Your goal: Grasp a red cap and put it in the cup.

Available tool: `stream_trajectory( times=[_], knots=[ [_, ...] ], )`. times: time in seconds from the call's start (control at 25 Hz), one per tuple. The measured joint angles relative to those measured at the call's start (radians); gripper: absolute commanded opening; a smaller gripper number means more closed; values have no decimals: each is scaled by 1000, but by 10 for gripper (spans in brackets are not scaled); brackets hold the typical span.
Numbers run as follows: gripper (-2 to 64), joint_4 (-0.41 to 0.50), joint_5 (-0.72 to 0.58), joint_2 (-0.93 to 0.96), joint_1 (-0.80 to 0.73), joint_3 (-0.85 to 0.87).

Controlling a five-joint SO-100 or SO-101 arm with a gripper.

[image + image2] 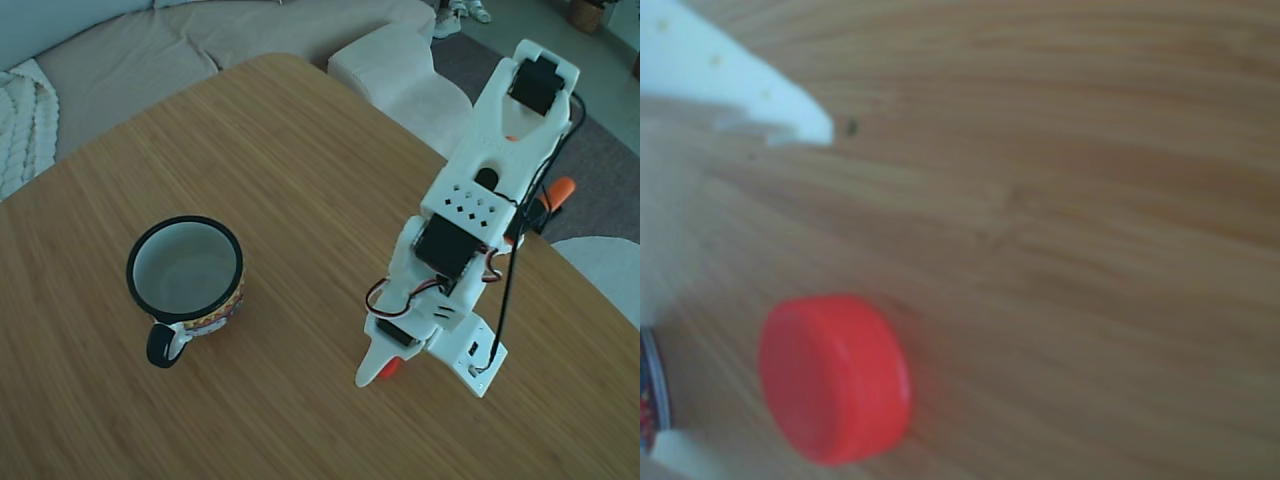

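The red cap (pixel 835 378) lies flat on the wooden table, close under the camera in the other view. In the fixed view only a sliver of the red cap (pixel 388 368) shows beside the white fingertip. My gripper (pixel 380 370) points down at the table over the cap and is open, holding nothing. One white finger (pixel 750 90) reaches in from the top left of the other view, well apart from the cap; the second finger is hidden. The cup (pixel 185 285), a white mug with black rim and handle, stands upright and empty to the left of the gripper.
The round wooden table (pixel 300 160) curves away at the back and right. A beige sofa (pixel 150 50) and a pale ottoman (pixel 400 70) lie behind it. The arm's cables (pixel 505 300) hang along its right side as seen in the fixed view.
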Motion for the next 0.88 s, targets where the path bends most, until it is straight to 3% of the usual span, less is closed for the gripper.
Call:
stream_trajectory(
  times=[0.56, 0.64, 0.8, 0.88],
  knots=[
    [477, 2, 6, -29, 0, -20],
    [427, 2, 6, -31, 0, -20],
    [252, 2, 6, -31, 0, -20],
    [217, -2, 6, -28, 2, -23]
  ],
)
